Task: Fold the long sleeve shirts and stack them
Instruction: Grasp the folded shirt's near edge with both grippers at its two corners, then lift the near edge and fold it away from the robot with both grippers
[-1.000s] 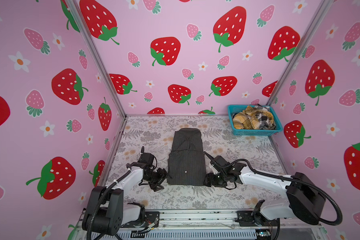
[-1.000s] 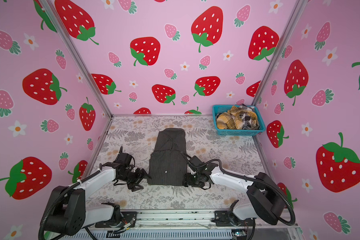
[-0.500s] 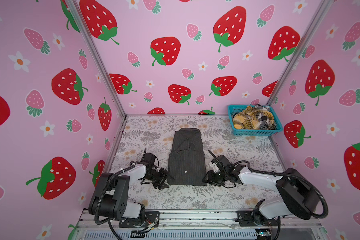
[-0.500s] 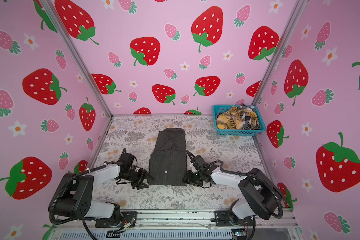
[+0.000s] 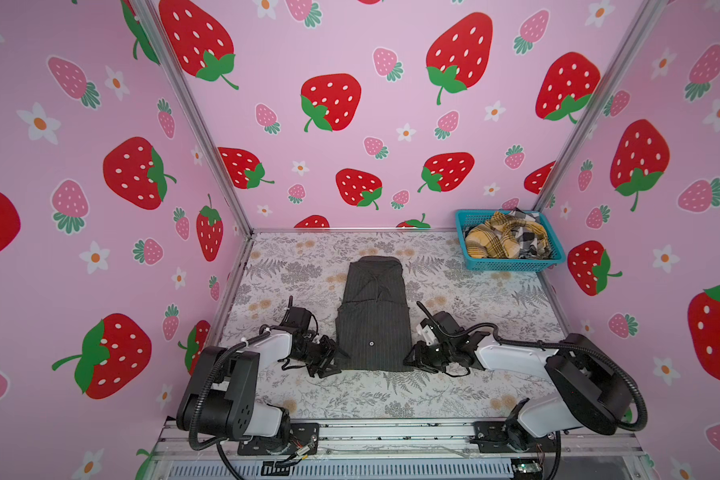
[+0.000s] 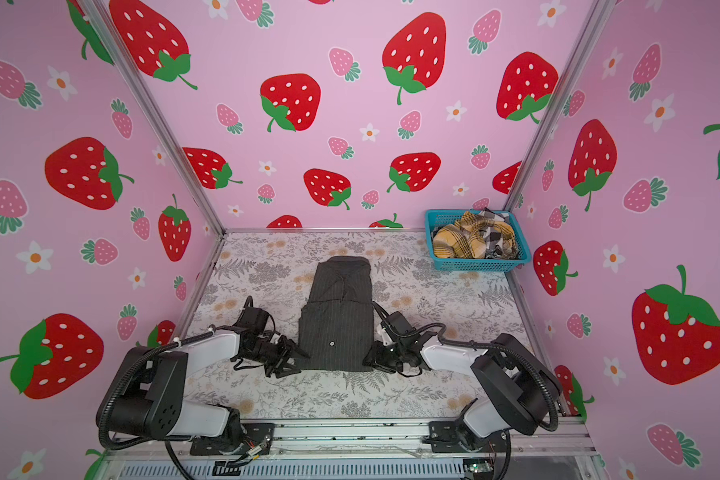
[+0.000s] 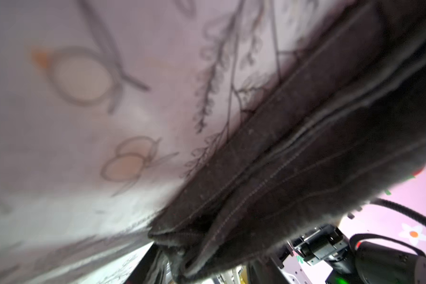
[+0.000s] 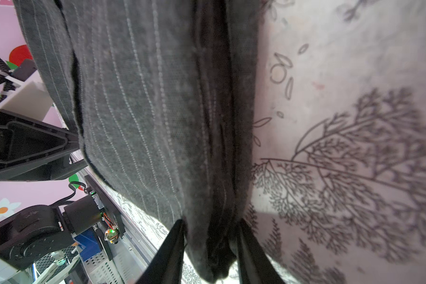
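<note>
In both top views the dark pinstriped shirt [image 5: 373,320] lies in the middle of the desk [image 5: 474,299], already narrowed to a long strip with its collar end far and its hem near. The left arm [image 5: 275,345] reaches the near-left hem corner and the right arm [image 5: 512,359] the near-right one. A teal basket [image 5: 512,264] in the far right corner holds a yellow plaid shirt [image 5: 495,241] and a check shirt [image 5: 528,237], both crumpled and not yet folded. From this height the shirt [image 6: 335,320] hides the tips of both jaws, so their state cannot be told here. In the left wrist view the shirt [image 7: 305,172] shows as stacked, stitched layers above the desk [image 7: 84,123]. Its corner bunches between the slivers of the left jaws that show, which are only part open around it. In the right wrist view the fingers [image 8: 172,246] stand on either side of the shirt [image 8: 145,110] edge with the cloth filling the gap, so the right jaws are still closing on that corner just over the desk [image 8: 342,147]. The step in hand seems to be folding the hem up toward the collar. To do it well, each grip should take every layer so no tucked sleeve slips out. Both corners should rise together, level and only just clear of the desk, with the hem kept taut between them. They should then travel straight away toward the collar and come down with the side edges matched. Release is best left until the cloth rests flat.
</note>
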`<state>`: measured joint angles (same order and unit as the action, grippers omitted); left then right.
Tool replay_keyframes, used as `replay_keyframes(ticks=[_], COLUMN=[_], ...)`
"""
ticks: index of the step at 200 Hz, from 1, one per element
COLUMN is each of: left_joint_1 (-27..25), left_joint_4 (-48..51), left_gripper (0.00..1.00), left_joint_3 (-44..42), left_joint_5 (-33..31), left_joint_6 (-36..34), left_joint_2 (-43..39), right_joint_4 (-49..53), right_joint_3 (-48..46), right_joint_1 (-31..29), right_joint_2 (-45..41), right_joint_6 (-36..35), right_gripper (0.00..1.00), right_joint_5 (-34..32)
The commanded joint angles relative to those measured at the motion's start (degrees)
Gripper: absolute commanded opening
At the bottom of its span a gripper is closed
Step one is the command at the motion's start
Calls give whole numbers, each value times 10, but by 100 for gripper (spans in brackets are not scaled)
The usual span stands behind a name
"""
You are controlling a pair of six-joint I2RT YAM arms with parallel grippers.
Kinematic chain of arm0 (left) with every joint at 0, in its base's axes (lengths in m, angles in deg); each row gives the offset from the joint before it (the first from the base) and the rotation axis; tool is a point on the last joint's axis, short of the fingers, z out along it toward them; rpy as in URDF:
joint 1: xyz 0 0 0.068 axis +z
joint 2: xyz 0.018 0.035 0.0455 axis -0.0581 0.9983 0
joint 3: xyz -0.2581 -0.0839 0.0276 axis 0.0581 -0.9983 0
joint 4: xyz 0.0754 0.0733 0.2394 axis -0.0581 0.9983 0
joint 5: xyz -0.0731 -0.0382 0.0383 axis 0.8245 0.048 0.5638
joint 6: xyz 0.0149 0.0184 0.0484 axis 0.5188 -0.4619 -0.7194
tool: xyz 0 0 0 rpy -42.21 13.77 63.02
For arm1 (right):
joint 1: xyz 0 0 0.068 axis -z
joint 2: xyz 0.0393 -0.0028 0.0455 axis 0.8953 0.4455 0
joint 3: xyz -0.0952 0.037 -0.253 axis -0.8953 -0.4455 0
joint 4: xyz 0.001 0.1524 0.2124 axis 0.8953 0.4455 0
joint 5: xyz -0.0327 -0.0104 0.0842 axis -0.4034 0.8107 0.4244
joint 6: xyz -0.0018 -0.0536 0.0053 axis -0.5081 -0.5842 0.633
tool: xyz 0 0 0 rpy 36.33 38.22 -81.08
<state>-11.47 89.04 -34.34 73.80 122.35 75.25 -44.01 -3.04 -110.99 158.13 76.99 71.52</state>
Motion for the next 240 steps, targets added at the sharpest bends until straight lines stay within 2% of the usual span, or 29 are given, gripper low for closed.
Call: replay_keyframes(ticks=[1, 57, 94, 157, 182, 187, 213, 240], left_joint_1=[7, 9, 10, 4, -4, -6, -15, -49], left_joint_4=[50, 29, 7, -21, -2, 6, 47, 81], left_gripper=[53, 47, 39, 15, 7, 0, 0, 0], left_joint_3=[-20, -12, -14, -27, -25, -25, -26, -31], left_joint_5=[-115, -127, -138, -106, -94, -93, -83, -81], left_joint_6=[-5, -12, -9, -6, -3, -3, 1, 23], left_joint_2=[-6, 29, 50, 63, 33, 24, -41, -106], right_joint_4=[22, 21, 20, 14, 33, 40, 72, 114], right_joint_3=[-11, -12, -12, -1, 8, 9, 7, 3], right_joint_1=[2, 2, 2, 0, -3, -3, -5, -17], right_joint_2=[13, 19, 19, 12, -11, -17, -54, -95], right_joint_6=[8, 9, 8, -1, -9, -10, -14, -11], right_gripper=[35, 34, 33, 0, 0, 0, 0, 0], right_joint_5=[-17, -20, -21, -20, -31, -33, -45, -52])
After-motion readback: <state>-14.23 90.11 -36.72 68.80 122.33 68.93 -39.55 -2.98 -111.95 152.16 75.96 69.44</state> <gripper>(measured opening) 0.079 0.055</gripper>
